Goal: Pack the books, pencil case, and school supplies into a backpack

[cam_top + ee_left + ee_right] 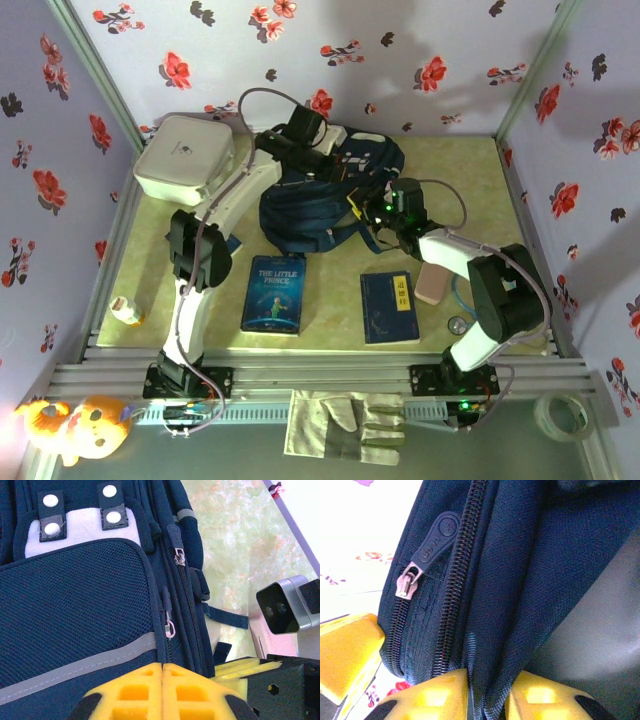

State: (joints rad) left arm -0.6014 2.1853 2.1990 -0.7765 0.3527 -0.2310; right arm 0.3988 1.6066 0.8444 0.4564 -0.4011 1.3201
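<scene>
The navy backpack [318, 200] lies at the middle back of the table, its mesh front panel [75, 605] and grey stripe under my left wrist camera. My left gripper [330, 155] sits over its upper part, yellow fingers [135, 690] pressed together with nothing between them, beside a zipper pull [170, 629]. My right gripper [377, 220] is at the bag's right edge, shut on a fold of backpack fabric [490, 645] next to a zipper slider [407, 585]. "The Little Prince" [273, 293] and the navy book with the yellow label [389, 307] lie flat in front. The pink pencil case [432, 283] lies partly under the right arm.
A white square box [183, 157] stands at the back left. A small bottle [127, 312] lies by the left rail and a small round object [457, 323] near the right base. Work gloves [345, 422], a tape roll [560, 412] and a plush toy [75, 425] lie off the table's front.
</scene>
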